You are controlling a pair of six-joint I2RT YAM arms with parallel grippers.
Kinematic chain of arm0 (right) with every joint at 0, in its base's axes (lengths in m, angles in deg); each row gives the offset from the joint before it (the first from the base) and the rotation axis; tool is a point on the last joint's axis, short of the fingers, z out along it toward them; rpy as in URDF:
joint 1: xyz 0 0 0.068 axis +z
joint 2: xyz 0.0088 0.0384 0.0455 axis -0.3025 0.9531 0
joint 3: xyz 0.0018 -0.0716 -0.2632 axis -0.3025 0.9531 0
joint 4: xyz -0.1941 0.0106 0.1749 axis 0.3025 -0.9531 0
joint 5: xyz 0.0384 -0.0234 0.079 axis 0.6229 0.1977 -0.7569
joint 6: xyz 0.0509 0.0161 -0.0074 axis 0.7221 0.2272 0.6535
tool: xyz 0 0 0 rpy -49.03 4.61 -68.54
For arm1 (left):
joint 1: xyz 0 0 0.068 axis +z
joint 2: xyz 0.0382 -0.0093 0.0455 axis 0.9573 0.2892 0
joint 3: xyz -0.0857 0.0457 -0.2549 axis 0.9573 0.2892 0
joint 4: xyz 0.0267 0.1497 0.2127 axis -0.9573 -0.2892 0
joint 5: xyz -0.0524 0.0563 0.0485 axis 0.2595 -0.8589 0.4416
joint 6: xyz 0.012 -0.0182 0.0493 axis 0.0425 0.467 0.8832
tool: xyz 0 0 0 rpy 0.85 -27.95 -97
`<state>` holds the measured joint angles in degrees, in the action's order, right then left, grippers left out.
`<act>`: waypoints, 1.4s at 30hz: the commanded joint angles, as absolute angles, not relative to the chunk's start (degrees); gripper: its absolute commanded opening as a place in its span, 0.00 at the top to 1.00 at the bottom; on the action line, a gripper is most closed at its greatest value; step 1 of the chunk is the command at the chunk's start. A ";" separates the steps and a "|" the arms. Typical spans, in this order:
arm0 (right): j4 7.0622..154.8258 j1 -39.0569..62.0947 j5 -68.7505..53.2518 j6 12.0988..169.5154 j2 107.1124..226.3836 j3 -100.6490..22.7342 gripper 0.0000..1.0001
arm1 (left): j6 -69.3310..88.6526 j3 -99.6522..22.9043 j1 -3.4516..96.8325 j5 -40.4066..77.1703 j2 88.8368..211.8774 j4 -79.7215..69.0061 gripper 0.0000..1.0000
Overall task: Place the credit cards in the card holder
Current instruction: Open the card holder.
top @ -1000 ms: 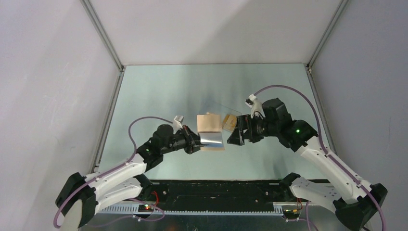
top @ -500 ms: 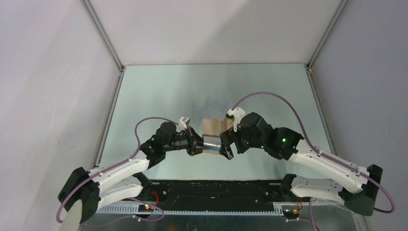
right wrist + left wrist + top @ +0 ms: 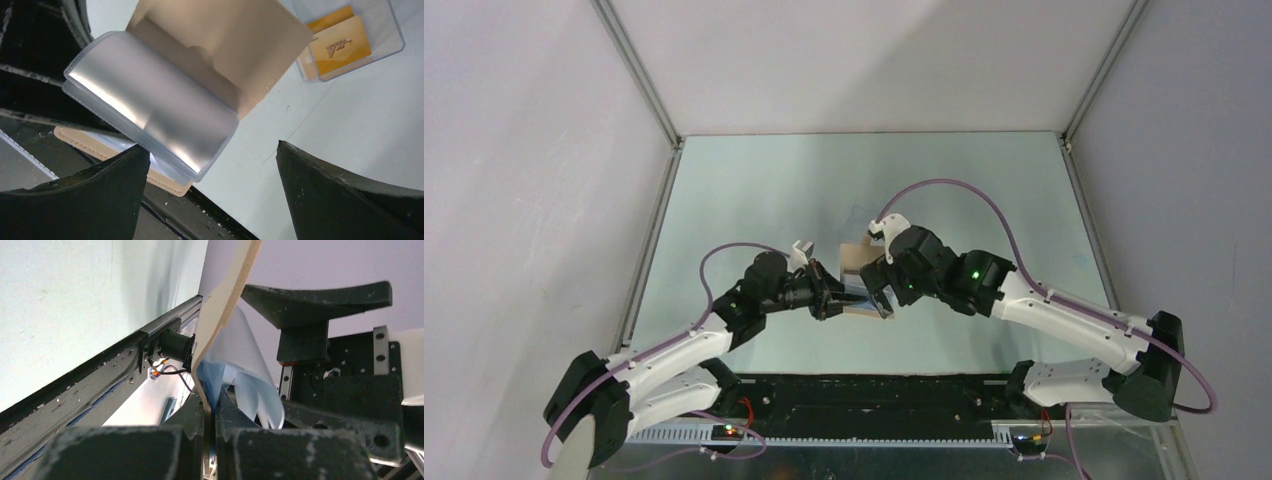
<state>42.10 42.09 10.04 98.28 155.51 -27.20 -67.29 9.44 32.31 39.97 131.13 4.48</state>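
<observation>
Seen from above, two robot arms meet near the middle of a pale green tabletop [image 3: 754, 190], a little toward its near edge. Between them is the card holder [image 3: 855, 256], a small tan wallet that is folded open.

The left hand [image 3: 831, 298] reaches in from the left side. It is pinched tight on one tan cover [image 3: 222, 310] of the card holder. In the left wrist view, that cover rises edge-on out of the closed fingers [image 3: 150, 450]. Pale clear sleeves [image 3: 242, 375] fan out to its right.

The right hand [image 3: 879, 292] comes in from the right side and hangs over the open card holder. Its two fingers [image 3: 345, 195] are spread wide, with nothing gripped between them. The right wrist view looks down on the shiny sleeves stacked in the middle of the card holder, with the other tan cover folded back beyond them. One fingertip sits at the edge of the sleeves, and it is not possible to tell whether it touches them.

The cards [image 3: 340, 47] are two orange-yellow rectangles, one overlapping the other. The upper one carries printed lettering. They lie inside a clear box [image 3: 380, 20] on the tabletop, just beyond the card holder toward the far right corner. In the view from above, the right arm hides most of the box.
</observation>
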 commanded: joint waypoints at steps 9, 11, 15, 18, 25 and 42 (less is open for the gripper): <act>45.71 27.69 -3.97 98.71 158.46 -30.43 0.03 | -60.35 6.28 27.81 46.34 129.64 5.96 1.00; 45.78 26.61 -6.84 99.00 158.83 -30.31 0.03 | -59.13 5.52 27.12 46.29 129.79 5.79 1.00; 45.02 24.94 -11.09 100.33 159.01 -29.84 0.03 | -55.74 4.10 26.41 44.77 128.87 5.53 1.00; 46.30 22.61 -18.11 102.50 157.11 -27.20 0.03 | -52.72 2.97 26.04 43.90 127.52 5.11 1.00; 57.81 15.54 -37.23 114.04 151.41 -18.08 0.05 | -48.05 1.06 25.40 43.69 126.32 4.25 1.00; 86.38 10.16 -55.87 141.09 146.53 -4.31 0.23 | -44.23 0.42 24.80 42.36 124.28 4.04 1.00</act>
<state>75.17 10.27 -50.96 133.95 147.80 -4.75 -46.07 3.23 25.36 42.72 124.82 1.84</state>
